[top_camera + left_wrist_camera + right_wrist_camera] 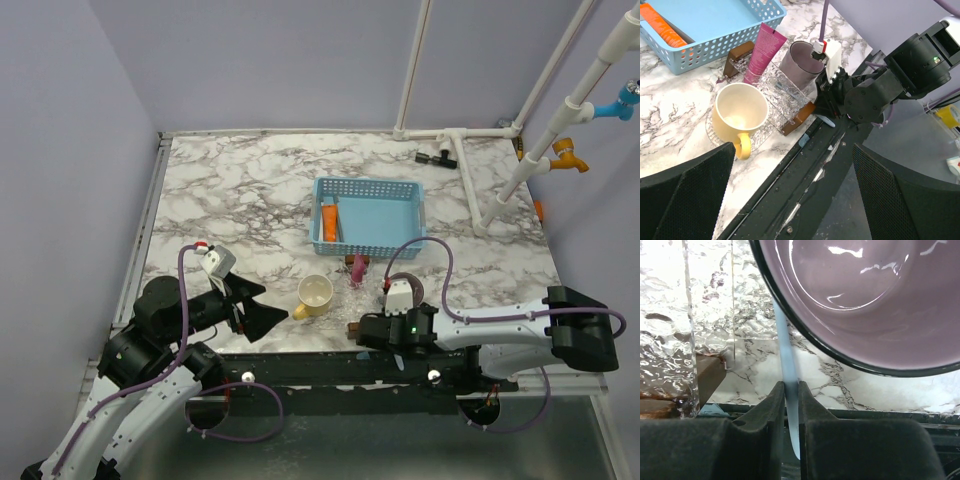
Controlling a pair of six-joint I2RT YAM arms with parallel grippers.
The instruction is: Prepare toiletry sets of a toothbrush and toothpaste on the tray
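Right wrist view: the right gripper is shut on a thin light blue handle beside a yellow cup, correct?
No: the cup is purple, not yellow. The right wrist view shows the right gripper shut on the light blue handle beside it.

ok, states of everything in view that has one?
left hand, open, empty
right hand, shut on toothbrush
yellow mug, upright, empty
purple cup, upright, empty
pink tube, leaning, lower end in clear tray
orange tube, lying flat in blue basket

Purple cup [865,300] just beyond right gripper [791,388]
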